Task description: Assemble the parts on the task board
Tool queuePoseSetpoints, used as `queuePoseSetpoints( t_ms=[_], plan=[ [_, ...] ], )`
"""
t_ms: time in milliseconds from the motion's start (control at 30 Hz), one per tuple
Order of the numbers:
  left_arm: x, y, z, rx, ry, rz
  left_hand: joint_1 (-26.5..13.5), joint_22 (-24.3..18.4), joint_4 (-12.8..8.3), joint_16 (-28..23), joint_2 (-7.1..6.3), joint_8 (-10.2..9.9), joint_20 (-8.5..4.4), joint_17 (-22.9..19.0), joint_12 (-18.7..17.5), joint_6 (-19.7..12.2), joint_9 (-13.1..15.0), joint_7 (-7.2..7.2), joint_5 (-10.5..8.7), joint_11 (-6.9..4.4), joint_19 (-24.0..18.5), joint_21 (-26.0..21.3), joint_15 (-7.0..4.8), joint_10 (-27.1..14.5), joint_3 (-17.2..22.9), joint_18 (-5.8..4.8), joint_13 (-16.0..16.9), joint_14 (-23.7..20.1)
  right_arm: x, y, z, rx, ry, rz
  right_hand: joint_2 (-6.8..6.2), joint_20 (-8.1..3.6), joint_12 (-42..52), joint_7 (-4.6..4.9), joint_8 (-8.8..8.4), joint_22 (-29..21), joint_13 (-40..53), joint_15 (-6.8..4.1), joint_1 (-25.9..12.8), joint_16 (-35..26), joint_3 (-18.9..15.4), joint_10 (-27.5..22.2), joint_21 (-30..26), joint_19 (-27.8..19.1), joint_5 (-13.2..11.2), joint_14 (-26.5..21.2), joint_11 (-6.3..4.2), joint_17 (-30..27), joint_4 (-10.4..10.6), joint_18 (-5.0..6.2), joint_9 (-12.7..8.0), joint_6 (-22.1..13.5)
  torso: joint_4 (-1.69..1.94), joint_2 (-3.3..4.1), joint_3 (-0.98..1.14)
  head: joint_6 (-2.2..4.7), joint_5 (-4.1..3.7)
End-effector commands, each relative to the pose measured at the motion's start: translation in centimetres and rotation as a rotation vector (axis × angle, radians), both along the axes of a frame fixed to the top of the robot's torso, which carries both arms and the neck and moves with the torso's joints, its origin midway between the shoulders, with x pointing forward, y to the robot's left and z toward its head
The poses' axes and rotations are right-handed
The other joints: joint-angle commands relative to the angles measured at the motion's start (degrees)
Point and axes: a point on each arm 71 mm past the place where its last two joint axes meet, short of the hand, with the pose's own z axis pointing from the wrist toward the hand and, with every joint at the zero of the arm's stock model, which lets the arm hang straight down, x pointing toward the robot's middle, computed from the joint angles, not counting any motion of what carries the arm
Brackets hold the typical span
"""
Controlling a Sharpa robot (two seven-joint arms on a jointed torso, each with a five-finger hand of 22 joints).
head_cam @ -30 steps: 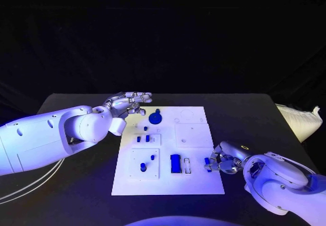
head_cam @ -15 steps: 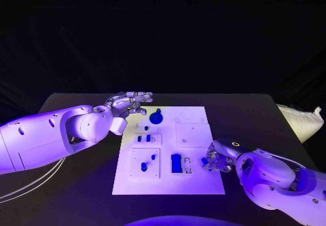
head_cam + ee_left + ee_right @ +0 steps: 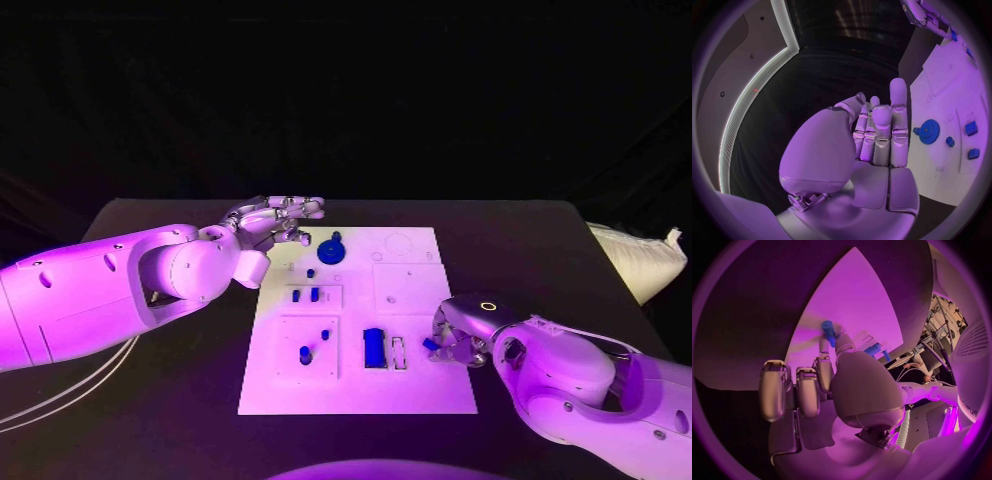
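White task board (image 3: 418,385) lies mid-table in the head view, blue parts on it; the right hand (image 3: 454,345) pinches a small blue peg (image 3: 431,344) at the board's right edge. Beside the far left corner, the left hand (image 3: 274,220) hovers, fingers together, holding nothing.

From the left wrist, a blue gear (image 3: 929,131) lies on the board.

From the right wrist, fingertips grip the peg.

Violet light from overhead makes the task board (image 3: 418,390) brightest; the table (image 3: 173,420) and backdrop at 12 o'clock stay dark. Sheen glares on the left arm (image 3: 87,300) at 9 o'clock. Wrist views bend edges near their rims.
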Motion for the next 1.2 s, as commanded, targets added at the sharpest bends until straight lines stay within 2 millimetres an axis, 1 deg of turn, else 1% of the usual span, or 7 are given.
queuePoseSetpoints(
  t_ms=[33, 267, 333, 400, 500, 767, 1200],
  plan=[
    [-0.1, -0.3, 0.1, -0.005, -0.011, -0.022, -0.7, -0.1, 0.0, -0.2, -0.1, 0.1, 0.14, -0.1, 0.2, -0.3, 0.0, 0.04, 0.31, -0.14, -0.3, -0.2, -0.08, -0.4, 0.3, 0.57, 0.1, -0.3, -0.7, -0.9, -2.2, -0.095, 0.085, -0.016, 6.59, -0.34, -0.2, 0.2, -0.25, 0.6, -9.5, -0.38, 7.0, 0.4, 4.2, 0.3, 0.2, 0.8, 0.6, 5.5, -0.77, 12.4, -2.7, -0.31, -2.4, 0.4, 0.02, 0.04, 0.06, 0.0, 0.08],
    [-0.1, -0.2, 0.1, -0.004, -0.011, -0.022, -0.7, -0.1, 0.0, -0.2, -0.1, 0.1, 0.14, -0.1, 0.2, -0.3, 0.0, 0.04, 0.31, -0.14, -0.3, -0.2, -0.08, -0.4, 0.3, 0.57, 0.1, -0.3, -1.0, -1.0, -1.8, 0.043, 0.135, -0.08, 6.9, 0.03, -0.4, 0.93, -1.28, 0.8, -9.5, 0.14, 5.5, 0.6, 12.8, 0.4, 0.3, 0.8, -2.4, 5.5, -0.28, 12.7, -4.2, -0.35, -2.1, -0.3, 0.0, 0.06, 0.05, 0.04, 0.22],
    [-0.1, -0.2, 0.1, -0.004, -0.011, -0.022, -0.7, -0.1, 0.0, -0.2, -0.1, 0.1, 0.14, -0.1, 0.2, -0.3, 0.0, 0.04, 0.31, -0.14, -0.3, -0.2, -0.08, -0.4, 0.3, 0.57, 0.1, -0.3, -1.1, -1.2, -1.8, 0.075, 0.158, -0.102, 4.0, 0.44, -0.6, 1.43, -1.94, 0.8, -9.5, 0.33, 2.0, 0.6, 19.3, 0.4, 0.3, 0.7, -3.0, 5.5, -0.31, 12.7, -5.3, -0.36, -1.8, -0.2, -0.01, 0.04, 0.04, 0.06, 0.23],
    [-0.1, -0.2, 0.1, -0.003, -0.01, -0.022, -0.7, -0.1, 0.0, -0.2, -0.1, 0.1, 0.14, -0.1, 0.2, -0.3, 0.0, 0.04, 0.31, -0.14, -0.3, -0.2, -0.08, -0.4, 0.3, 0.57, 0.1, -0.3, -1.1, -1.4, -1.8, 0.103, 0.18, -0.124, 3.97, 0.35, -0.6, 1.13, -2.01, 0.8, -9.5, 0.34, 0.8, 0.6, 21.9, 0.5, 0.3, 0.7, -2.7, 5.5, -0.06, 12.7, -5.4, -0.33, -1.7, 0.1, -0.01, 0.02, 0.03, 0.06, 0.23],
    [-0.1, -0.2, 0.1, -0.003, -0.01, -0.022, -0.8, -0.1, -0.1, -0.2, -0.11, 0.2, 0.15, -0.2, 0.3, -0.3, 0.0, 0.05, 0.31, -0.13, -0.3, -0.2, -0.07, -0.5, 0.3, 0.57, 0.1, -0.3, -1.1, -1.6, -1.7, 0.143, 0.211, -0.157, 2.56, 0.46, -0.8, 1.17, -2.36, 0.9, -9.5, 0.32, -1.9, 0.5, 26.1, 0.5, 0.3, 0.7, -2.8, 5.5, -0.04, 12.7, -5.8, -0.34, -1.3, 0.1, -0.01, 0.07, 0.03, 0.04, 0.26],
    [-0.1, -0.3, 0.1, -0.003, -0.009, -0.023, -0.8, -0.1, -0.1, -0.2, -0.11, 0.2, 0.15, -0.2, 0.3, -0.3, 0.0, 0.05, 0.31, -0.13, -0.3, -0.2, -0.07, -0.5, 0.3, 0.57, 0.1, -0.3, -1.2, -1.7, -1.2, 0.222, 0.243, -0.202, 1.05, 0.43, -0.8, 1.08, -2.66, 0.9, -9.4, 0.41, -4.8, 0.5, 28.4, 0.6, 0.3, 0.7, -3.1, 5.5, 0.07, 12.7, -5.5, -0.31, -1.1, 0.1, -0.03, 0.09, 0.04, 0.01, 0.31],
    [-0.2, -0.4, 0.1, -0.005, -0.009, -0.029, -0.8, -0.1, -0.1, -0.2, -0.11, 0.2, 0.15, -0.2, 0.3, -0.3, 0.0, 0.05, 0.31, -0.13, -0.3, -0.2, -0.07, -0.5, 0.3, 0.57, 0.1, -0.3, -1.6, -0.3, 0.2, 0.388, 0.206, -0.243, -1.69, 0.22, 0.1, 0.56, -2.59, 1.2, -8.8, 0.14, -9.6, 0.8, 27.0, 1.2, 0.5, 0.9, -3.9, 5.6, -0.3, 13.1, -3.0, -0.38, -0.7, 1.2, 0.02, 0.11, 0.04, -0.23, 0.32]
  ],
)
